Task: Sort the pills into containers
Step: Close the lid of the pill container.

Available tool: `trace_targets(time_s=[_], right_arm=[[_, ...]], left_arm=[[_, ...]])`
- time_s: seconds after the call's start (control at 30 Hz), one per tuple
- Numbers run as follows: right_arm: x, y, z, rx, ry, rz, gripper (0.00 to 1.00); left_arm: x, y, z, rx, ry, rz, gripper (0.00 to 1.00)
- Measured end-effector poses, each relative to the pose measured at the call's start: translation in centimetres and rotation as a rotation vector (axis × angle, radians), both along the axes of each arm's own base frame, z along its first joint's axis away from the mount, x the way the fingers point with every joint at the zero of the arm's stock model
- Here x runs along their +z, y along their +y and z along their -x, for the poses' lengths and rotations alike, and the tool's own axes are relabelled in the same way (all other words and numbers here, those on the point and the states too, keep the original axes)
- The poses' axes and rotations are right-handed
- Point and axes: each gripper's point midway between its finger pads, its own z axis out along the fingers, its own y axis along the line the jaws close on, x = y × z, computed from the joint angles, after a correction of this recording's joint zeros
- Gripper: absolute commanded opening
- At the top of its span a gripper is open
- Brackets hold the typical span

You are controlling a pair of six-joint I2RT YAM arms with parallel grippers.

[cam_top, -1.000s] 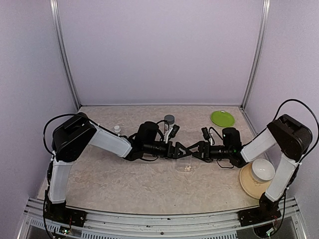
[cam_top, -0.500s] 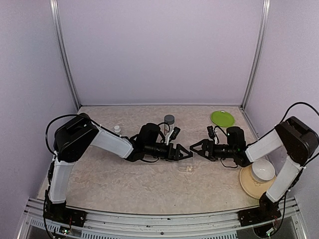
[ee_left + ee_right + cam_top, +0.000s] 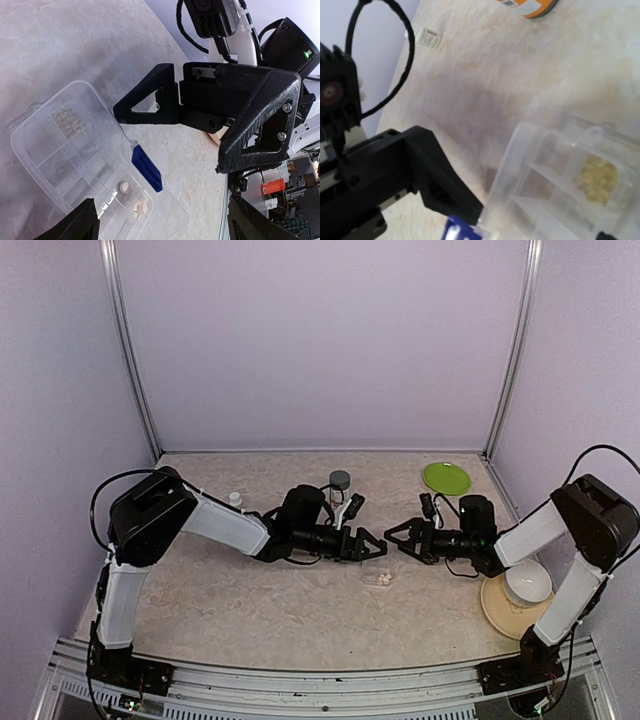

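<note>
Left pincer (image 3: 377,547) and right pincer (image 3: 392,539) gape empty, tips close together, beside the pill box (image 3: 35,150).

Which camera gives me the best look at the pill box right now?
Left wrist: the clear pill box is mostly in frame, its dividers distinct. In top external the pill box is just a faint clear patch; right wrist catches only one blurred end.

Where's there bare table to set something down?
Bare: near strip in front of the left arm; back strip between vial and green plate. Crowded: middle, left hand and right hand by the pill box; bowl near right.
</note>
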Motion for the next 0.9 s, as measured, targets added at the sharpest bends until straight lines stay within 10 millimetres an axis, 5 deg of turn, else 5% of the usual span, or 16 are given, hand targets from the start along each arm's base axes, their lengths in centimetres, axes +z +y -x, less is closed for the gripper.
trace_targets(time_s=[0.27,0.9], right_arm=[[0.4,0.0,0.1,0.012,0.007,-0.037,1.0],[-2.2,-0.1,0.1,0.02,0.1,-0.059,1.0]], left_arm=[[0.2,-0.7,0.3,-0.006,-0.013,-0.023,0.86],[0.6,-1.9,1.2,-0.044,-0.06,-0.026,0.83]])
